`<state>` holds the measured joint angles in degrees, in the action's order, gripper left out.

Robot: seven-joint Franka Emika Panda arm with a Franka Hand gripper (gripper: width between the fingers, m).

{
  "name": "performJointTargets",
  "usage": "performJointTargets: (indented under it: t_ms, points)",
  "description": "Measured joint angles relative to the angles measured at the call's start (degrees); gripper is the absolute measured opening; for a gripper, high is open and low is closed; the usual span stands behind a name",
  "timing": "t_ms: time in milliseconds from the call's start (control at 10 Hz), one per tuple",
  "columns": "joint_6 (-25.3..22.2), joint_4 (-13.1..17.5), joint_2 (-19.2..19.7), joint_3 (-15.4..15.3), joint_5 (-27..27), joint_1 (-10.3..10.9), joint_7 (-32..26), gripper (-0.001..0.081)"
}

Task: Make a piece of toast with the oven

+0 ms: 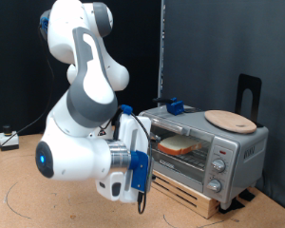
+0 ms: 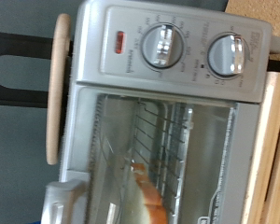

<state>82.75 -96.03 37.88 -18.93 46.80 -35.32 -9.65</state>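
Note:
The silver-grey oven stands at the exterior view's right on a wooden pallet. The piece of toast lies on the wire rack inside and shows through the glass door, which stands upright against the oven front. My gripper hangs just off the oven's left end in the exterior view, near the door, with nothing seen between its fingers. In the wrist view the oven fills the frame, with two knobs, the grey door handle and the toast's crust edge. The fingers do not show there.
A round light wooden plate lies on the oven's top; its edge shows in the wrist view. A black stand rises behind the oven. A dark curtain backs the scene. The wooden pallet rests on a brown table.

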Motion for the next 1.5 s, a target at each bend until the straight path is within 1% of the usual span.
performJointTargets:
  t_ms: [200,300,400,700,1200,1500]
  points:
    - [2.21,1.32,3.77,0.00,-0.44,1.63,-0.38,0.0807]
    - [2.84,2.92,5.38,0.11,-0.52,2.22,-0.38,0.0807]
    - [2.78,2.88,5.38,0.11,-0.51,2.20,-0.37,0.0807]
    - [2.50,3.73,6.41,-0.13,-1.62,2.57,-3.83,0.0807]
    - [2.80,7.74,11.80,-0.15,-2.33,4.18,-4.19,0.0807]
    - [3.20,9.24,14.28,-0.20,-2.33,5.52,-4.14,0.0807]
